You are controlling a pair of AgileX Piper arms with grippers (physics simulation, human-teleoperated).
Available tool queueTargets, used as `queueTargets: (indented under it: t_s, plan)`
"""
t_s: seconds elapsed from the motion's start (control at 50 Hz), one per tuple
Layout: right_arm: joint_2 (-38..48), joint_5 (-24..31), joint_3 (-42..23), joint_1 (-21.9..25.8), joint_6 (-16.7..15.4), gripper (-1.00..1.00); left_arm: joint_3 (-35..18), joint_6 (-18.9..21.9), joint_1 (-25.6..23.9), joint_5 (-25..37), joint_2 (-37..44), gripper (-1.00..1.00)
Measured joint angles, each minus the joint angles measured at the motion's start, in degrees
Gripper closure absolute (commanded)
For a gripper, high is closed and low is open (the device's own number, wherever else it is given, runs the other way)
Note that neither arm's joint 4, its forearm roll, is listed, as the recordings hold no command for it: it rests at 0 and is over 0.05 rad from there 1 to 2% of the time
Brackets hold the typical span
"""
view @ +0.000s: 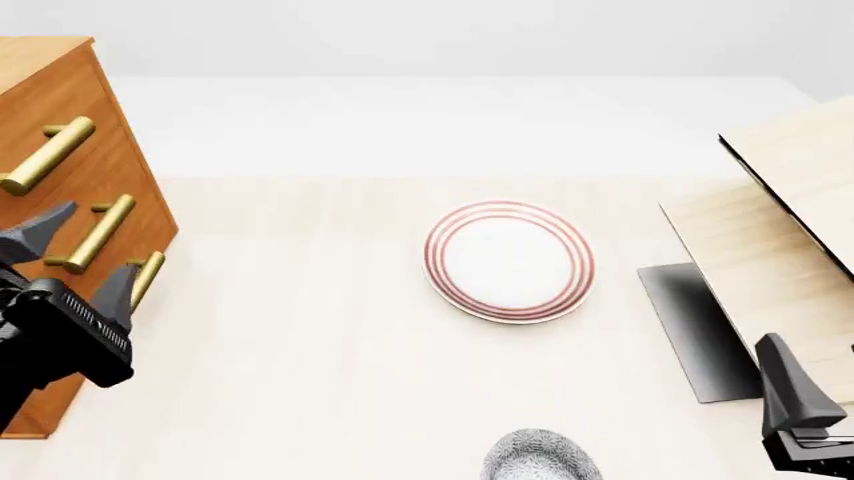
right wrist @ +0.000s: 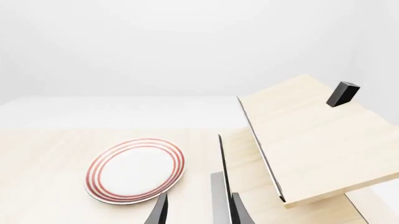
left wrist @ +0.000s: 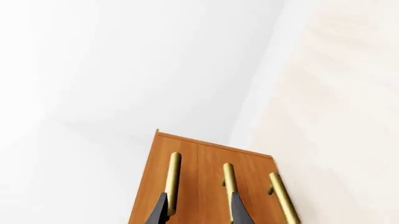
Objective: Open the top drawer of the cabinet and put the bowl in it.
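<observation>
The orange-brown cabinet (view: 60, 110) stands at the table's left edge with all three drawers shut. The top drawer (view: 34, 110) has a brass handle (view: 47, 155), which also shows in the left wrist view (left wrist: 173, 175). My left gripper (view: 78, 258) is open right in front of the drawer fronts, its fingers (left wrist: 159, 212) apart around the level of the middle handle (view: 94, 235) and holding nothing. The speckled bowl (view: 541, 458) sits at the near edge, partly cut off. My right gripper (right wrist: 199, 214) is open and empty at the near right, to the right of the bowl.
A white plate with red rings (view: 510, 260) lies mid-table and also shows in the right wrist view (right wrist: 134, 170). A pale wood panel structure (view: 787, 200) with a dark grey base (view: 694, 330) stands at the right. A small dark block (right wrist: 343, 93) sits on its sloping top.
</observation>
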Motion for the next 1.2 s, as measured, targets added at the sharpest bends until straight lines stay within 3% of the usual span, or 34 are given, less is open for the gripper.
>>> queueTargets:
  t_s: [0.46, 1.2]
  plan:
    - [0.00, 0.00, 0.00, 0.00, -0.01, -1.00, -1.33, 8.18, 4.52, -3.90, 3.27, -1.00]
    - [0.00, 0.00, 0.00, 0.00, -0.01, -1.00, -6.72, 11.24, 8.52, -2.49, 4.38, -1.00]
